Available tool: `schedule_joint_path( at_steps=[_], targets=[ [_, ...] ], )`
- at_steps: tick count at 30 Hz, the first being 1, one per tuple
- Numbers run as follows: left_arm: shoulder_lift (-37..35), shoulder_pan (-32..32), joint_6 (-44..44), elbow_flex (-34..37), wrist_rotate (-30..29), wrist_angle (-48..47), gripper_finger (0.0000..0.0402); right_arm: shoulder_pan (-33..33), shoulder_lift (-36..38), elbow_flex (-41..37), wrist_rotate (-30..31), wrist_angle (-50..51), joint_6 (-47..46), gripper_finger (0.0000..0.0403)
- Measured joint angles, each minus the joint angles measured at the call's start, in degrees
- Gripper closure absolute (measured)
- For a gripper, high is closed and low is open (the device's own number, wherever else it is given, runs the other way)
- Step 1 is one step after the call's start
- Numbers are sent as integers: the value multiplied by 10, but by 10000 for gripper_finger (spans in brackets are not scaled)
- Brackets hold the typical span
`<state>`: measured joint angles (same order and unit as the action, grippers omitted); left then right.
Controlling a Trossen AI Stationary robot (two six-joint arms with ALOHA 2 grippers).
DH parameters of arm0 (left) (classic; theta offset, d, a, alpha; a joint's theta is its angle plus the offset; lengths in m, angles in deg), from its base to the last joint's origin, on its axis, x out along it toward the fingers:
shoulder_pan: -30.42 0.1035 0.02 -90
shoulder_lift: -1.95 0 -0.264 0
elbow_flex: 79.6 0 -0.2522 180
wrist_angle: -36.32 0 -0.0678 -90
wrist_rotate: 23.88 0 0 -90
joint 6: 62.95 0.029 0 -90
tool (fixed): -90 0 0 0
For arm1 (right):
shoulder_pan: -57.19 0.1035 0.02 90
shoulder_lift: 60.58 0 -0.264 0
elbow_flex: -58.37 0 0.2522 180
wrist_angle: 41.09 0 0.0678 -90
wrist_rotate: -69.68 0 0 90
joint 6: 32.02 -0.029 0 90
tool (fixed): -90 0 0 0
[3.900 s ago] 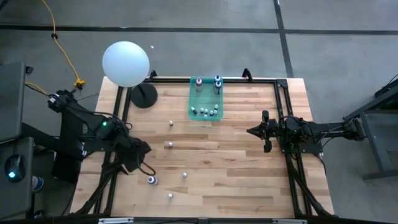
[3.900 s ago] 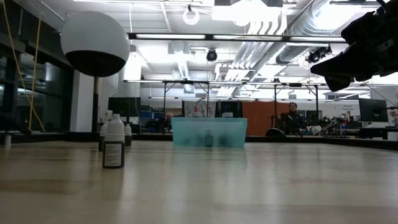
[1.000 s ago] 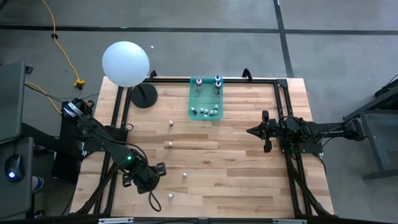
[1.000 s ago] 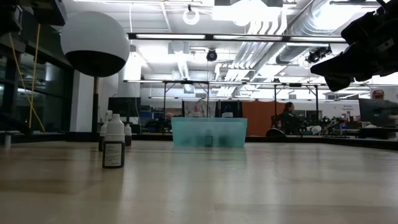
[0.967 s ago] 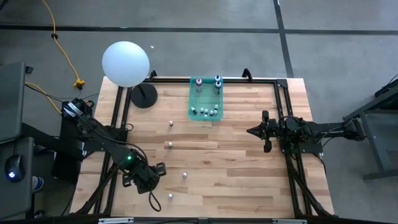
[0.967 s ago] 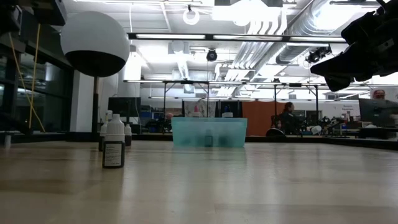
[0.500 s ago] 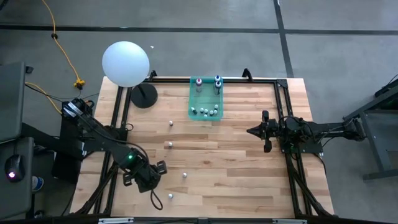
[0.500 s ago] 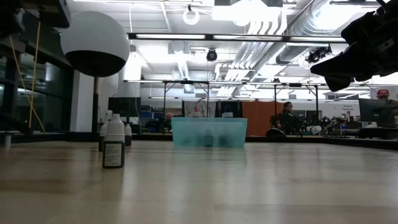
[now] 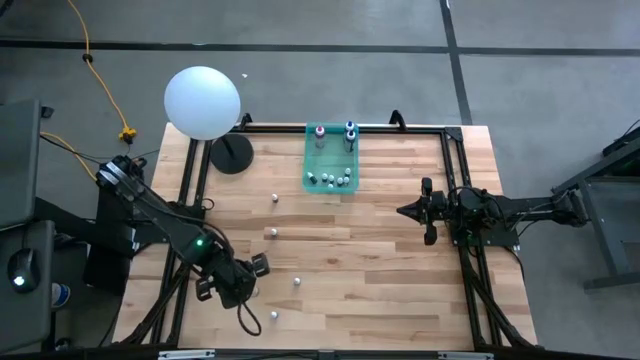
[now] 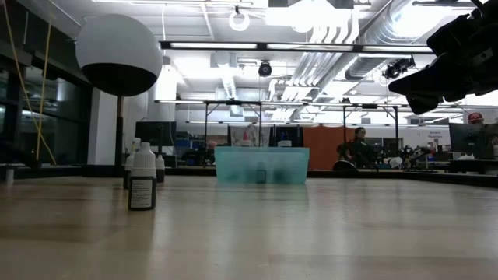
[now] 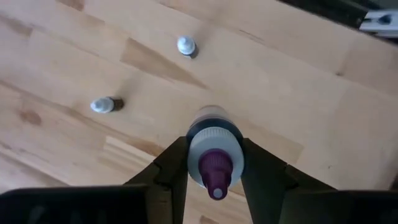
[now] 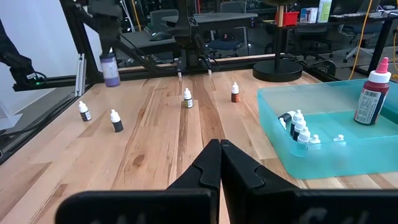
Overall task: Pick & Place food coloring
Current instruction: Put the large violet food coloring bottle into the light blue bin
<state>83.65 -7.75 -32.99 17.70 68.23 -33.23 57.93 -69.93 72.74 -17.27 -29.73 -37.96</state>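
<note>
My left gripper (image 9: 256, 270) hangs over the table's near left part, shut on a food coloring bottle (image 11: 213, 146) that has a purple tip, a white collar and a purple body (image 12: 109, 67). Other small food coloring bottles stand on their bases on the wood (image 9: 273, 232) (image 9: 297, 281) (image 9: 273, 314) (image 9: 274, 199). One of them shows close up in the low view (image 10: 142, 183). My right gripper (image 9: 402, 211) is shut and holds nothing, above the table's right part (image 12: 221, 152). My left gripper pinches the bottle's upper part at the white collar (image 11: 198, 144) between its two fingers (image 11: 173, 163). The fingers come from above and point down, with the purple tip toward the wrist. The bottle hangs upright below the fingers, clear of the table.
A teal bin (image 9: 312, 165) stands at the table's far middle. It holds a pink-red bottle (image 12: 372, 93), a blue one (image 9: 350, 131) and several tiny ones (image 9: 335, 180). A large white ball on a black stand (image 9: 203, 102) stands at the far left corner. People show in the room behind the table.
My left arm has shifted a little toward the table's far edge with the bottle. Its dark part has left the upper left corner of the low view. My right arm has kept still.
</note>
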Motion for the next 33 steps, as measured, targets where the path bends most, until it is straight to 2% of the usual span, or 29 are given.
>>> schedule_joint_path(
  at_steps=[4,22,33],
  targets=[
    [-5,8,-18,-33,1,-29,290,0,0,0,0,0,0,402],
    [-28,95,-119,-154,55,-28,291,0,1,0,0,0,0,402],
    [-28,159,-130,-250,65,-28,291,0,1,0,0,0,0,402]
  ],
)
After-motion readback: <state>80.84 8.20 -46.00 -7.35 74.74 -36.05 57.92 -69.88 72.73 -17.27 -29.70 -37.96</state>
